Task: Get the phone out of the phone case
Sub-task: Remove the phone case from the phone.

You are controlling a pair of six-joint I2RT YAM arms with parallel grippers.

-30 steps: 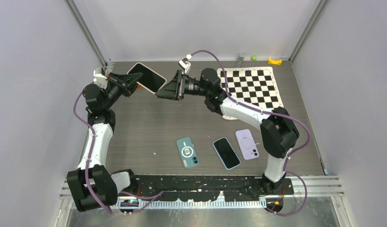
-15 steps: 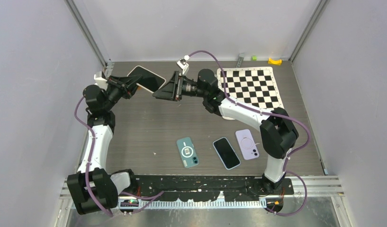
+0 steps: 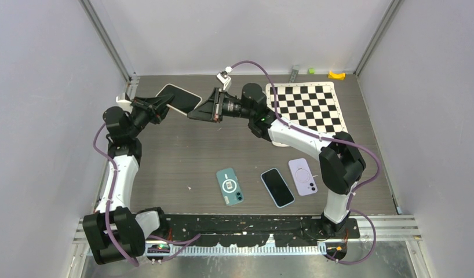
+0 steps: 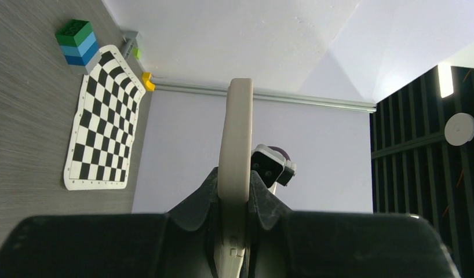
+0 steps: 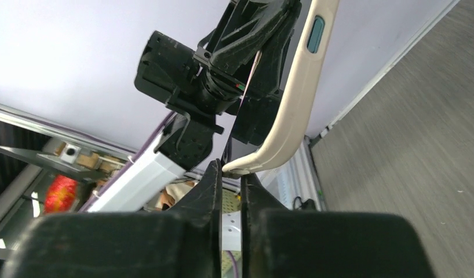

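A phone (image 3: pixel 179 99) with a dark screen sits in a cream phone case (image 3: pixel 165 88), held in the air over the table's back left. My left gripper (image 3: pixel 158 106) is shut on the case's near end; in the left wrist view the case's edge (image 4: pixel 236 133) stands upright between the fingers of the left gripper (image 4: pixel 235 184). My right gripper (image 3: pixel 192 114) meets the case from the right. In the right wrist view the right gripper (image 5: pixel 230 171) is shut on the bottom corner of the case (image 5: pixel 298 98), whose side button faces the camera.
Near the front lie a teal case (image 3: pixel 230 186), a black phone (image 3: pixel 277 187) and a lilac case (image 3: pixel 302 176). A checkerboard mat (image 3: pixel 309 106) covers the back right, with a yellow piece (image 3: pixel 336 75) behind it. Stacked colour blocks (image 4: pixel 77 41) stand by the mat.
My right gripper has shut on the case's corner; it stood open before. The left arm has lowered and flattened the phone slightly.
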